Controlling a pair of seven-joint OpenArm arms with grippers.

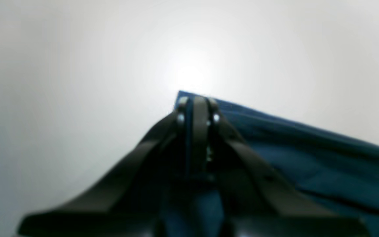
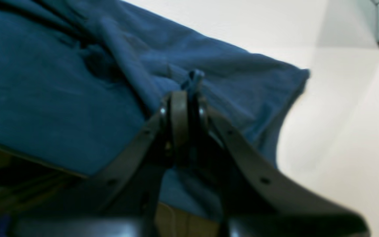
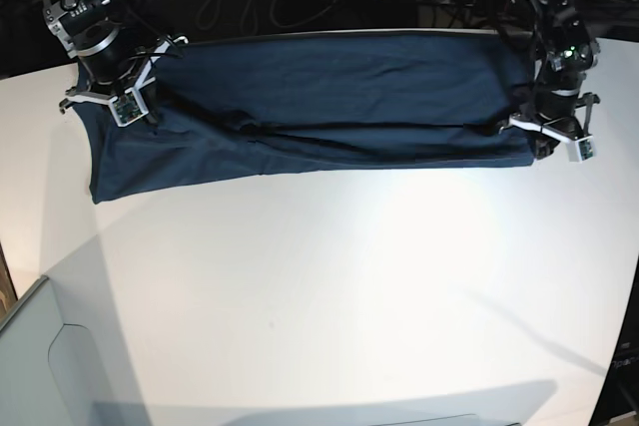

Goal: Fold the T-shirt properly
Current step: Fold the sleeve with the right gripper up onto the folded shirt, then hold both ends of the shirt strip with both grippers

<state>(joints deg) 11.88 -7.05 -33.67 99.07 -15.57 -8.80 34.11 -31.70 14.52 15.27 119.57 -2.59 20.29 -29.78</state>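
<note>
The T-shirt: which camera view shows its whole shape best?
The base view: there the T-shirt is seen whole, stretched across the far side of the white table between both arms. The left wrist view shows only one corner in the left gripper; the right wrist view shows bunched fabric pinched by the right gripper.

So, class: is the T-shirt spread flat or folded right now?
Partly folded: the T-shirt lies as a long doubled band across the table, a crease running along it, each end pinched by a gripper.

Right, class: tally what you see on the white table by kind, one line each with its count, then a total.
T-shirt: 1
Grippers: 2, the left gripper and the right gripper, each shut on the shirt
Total: 3
</note>
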